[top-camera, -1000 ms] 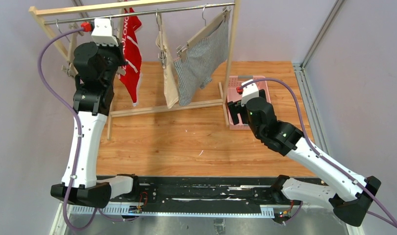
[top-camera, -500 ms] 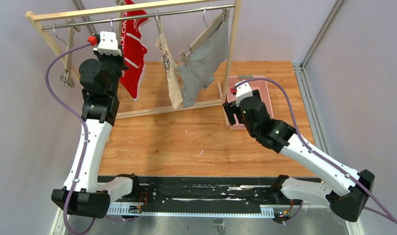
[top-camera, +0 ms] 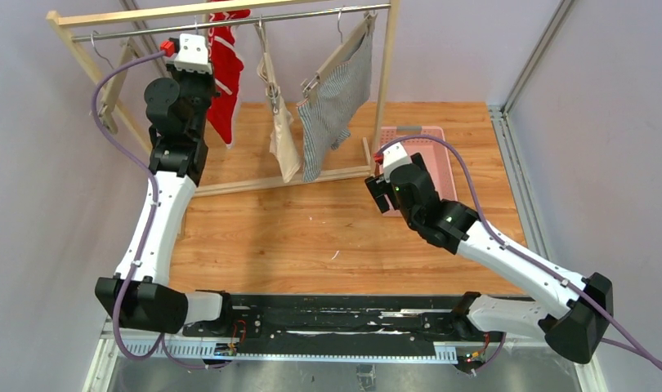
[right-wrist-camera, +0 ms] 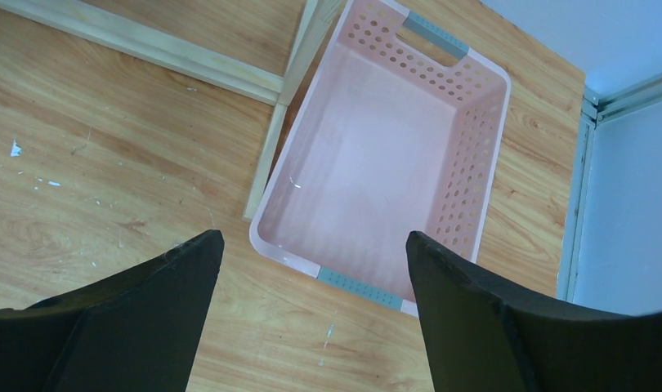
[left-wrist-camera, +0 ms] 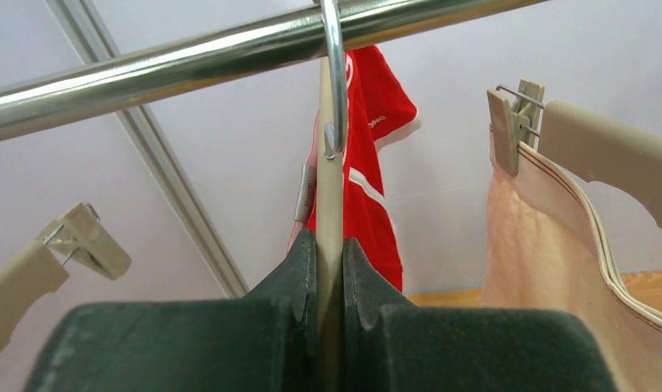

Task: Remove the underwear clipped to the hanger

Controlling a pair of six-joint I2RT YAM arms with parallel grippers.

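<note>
Three pairs of boxer shorts hang from clip hangers on a steel rail (top-camera: pixel 254 18): red (top-camera: pixel 223 82), cream (top-camera: pixel 283 139) and pinstriped (top-camera: pixel 336 98). My left gripper (top-camera: pixel 203 82) is raised at the rail and shut on the beige hanger (left-wrist-camera: pixel 329 204) that carries the red shorts (left-wrist-camera: pixel 369 188). The hanger's hook is over the rail (left-wrist-camera: pixel 189 65). The cream shorts (left-wrist-camera: pixel 540 245) hang clipped just to its right. My right gripper (top-camera: pixel 378 192) is open and empty, well above the table at the near left corner of the pink basket (right-wrist-camera: pixel 475 163).
The wooden rack frame (top-camera: pixel 385 73) stands across the back, its base bar (right-wrist-camera: pixel 148 49) on the table. An empty clip hanger (top-camera: pixel 107 90) hangs at the rail's left end. The pink basket (top-camera: pixel 442 163) sits right of the rack post.
My left arm has shifted toward the back with the red shorts' hanger. My right arm has come down a little at the basket.
</note>
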